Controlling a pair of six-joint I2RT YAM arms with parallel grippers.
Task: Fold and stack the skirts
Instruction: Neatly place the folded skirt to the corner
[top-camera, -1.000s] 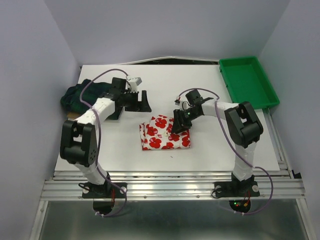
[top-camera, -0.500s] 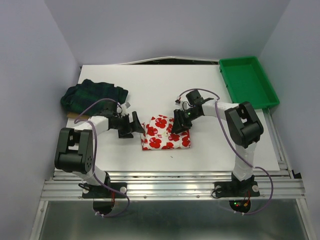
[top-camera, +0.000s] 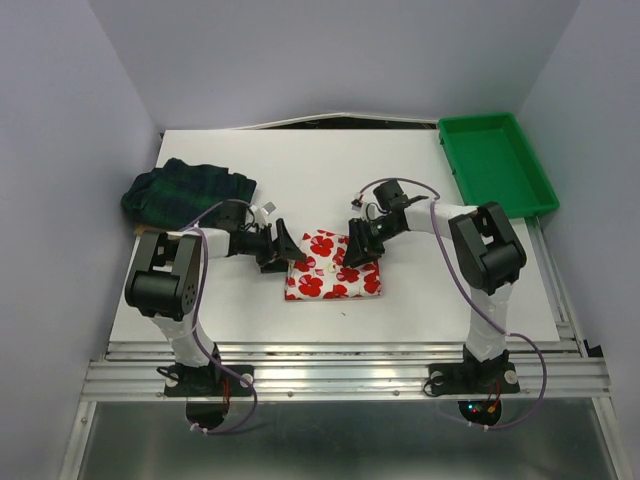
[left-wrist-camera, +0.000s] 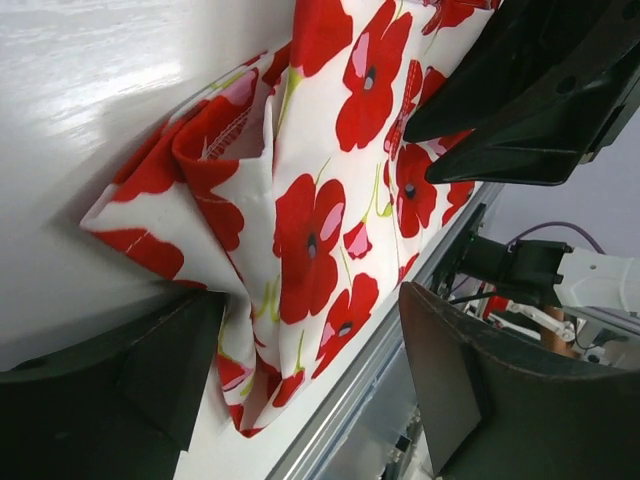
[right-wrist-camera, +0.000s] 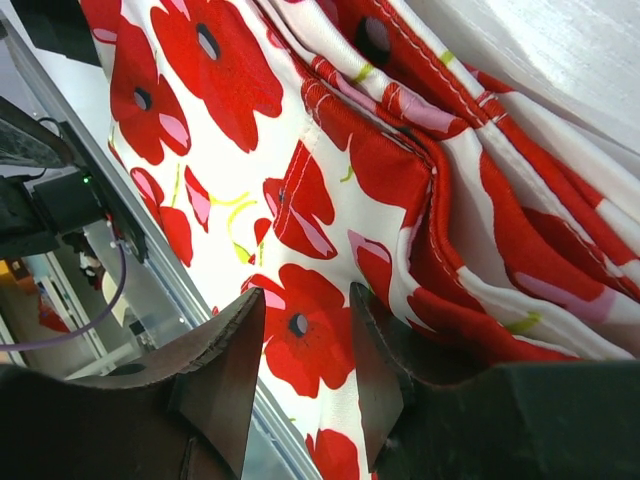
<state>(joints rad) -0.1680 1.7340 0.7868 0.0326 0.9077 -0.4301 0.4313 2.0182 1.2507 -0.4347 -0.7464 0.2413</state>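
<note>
The white skirt with red poppies (top-camera: 330, 268) lies folded in a rough square at the table's middle. The dark green and navy plaid skirt (top-camera: 186, 190) lies bunched at the back left. My left gripper (top-camera: 283, 247) is open at the floral skirt's left edge. In the left wrist view the gripper (left-wrist-camera: 310, 390) has its jaws wide apart, with a folded corner of the floral skirt (left-wrist-camera: 320, 210) between them. My right gripper (top-camera: 358, 250) is over the skirt's right edge. In the right wrist view the gripper (right-wrist-camera: 308, 370) is open by a narrow gap, just above the floral skirt (right-wrist-camera: 330, 190).
A green plastic tray (top-camera: 497, 160) stands at the back right of the white table (top-camera: 430, 300). Grey walls close in the left, back and right. A metal rail (top-camera: 350, 375) runs along the table's near edge. The right gripper's black body (left-wrist-camera: 540, 90) faces the left wrist camera.
My left arm has moved down and towards the table's near edge, to the floral skirt's left edge. The right arm and both skirts have barely moved.
</note>
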